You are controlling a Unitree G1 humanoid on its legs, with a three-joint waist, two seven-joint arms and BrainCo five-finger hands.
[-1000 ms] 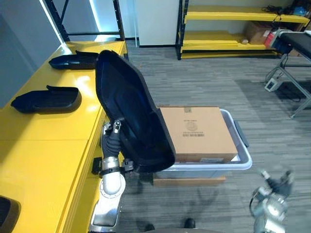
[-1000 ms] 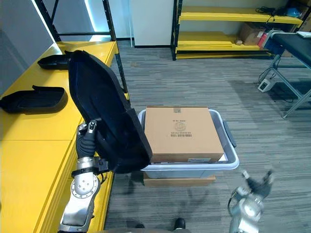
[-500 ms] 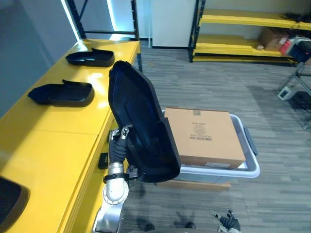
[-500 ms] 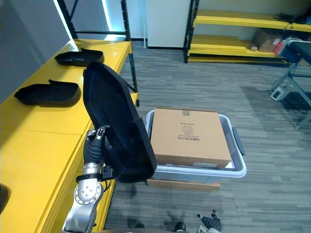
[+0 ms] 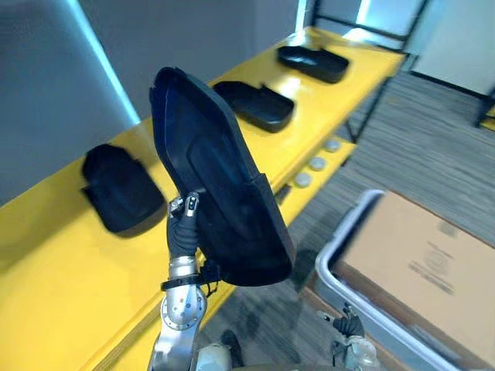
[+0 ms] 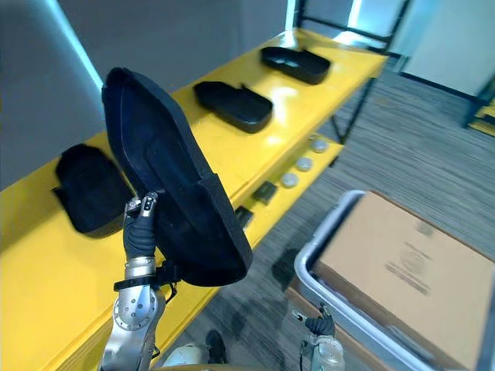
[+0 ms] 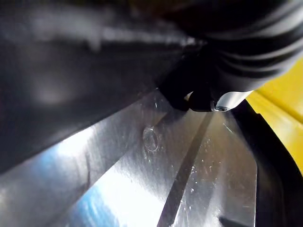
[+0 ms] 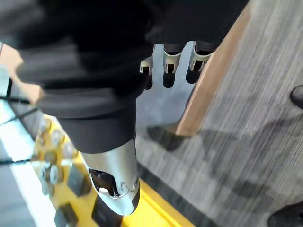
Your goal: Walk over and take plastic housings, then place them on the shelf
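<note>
The yellow shelf (image 5: pixel 69 255) runs along the robot's left; a large black housing (image 5: pixel 220 201) stands nearly upright over its front edge, clasped at the lower rim by the left hand (image 5: pixel 182 228); a cardboard box (image 5: pixel 421 263) sits in a grey bin (image 5: pixel 332 267) on the floor to the right; on the shelf lie a near housing (image 5: pixel 120 189), a middle housing (image 5: pixel 255 104) and a far housing (image 5: pixel 313 62); the right hand (image 5: pixel 349 340) hangs low, and whether its fingers are curled or straight cannot be told.

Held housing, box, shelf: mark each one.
Held housing (image 5: pixel 222 197): left eye view, middle of its broad dark face.
Box (image 5: pixel 421 263): left eye view, its top face.
Shelf (image 5: pixel 69 270): left eye view, bare yellow top near the robot.
</note>
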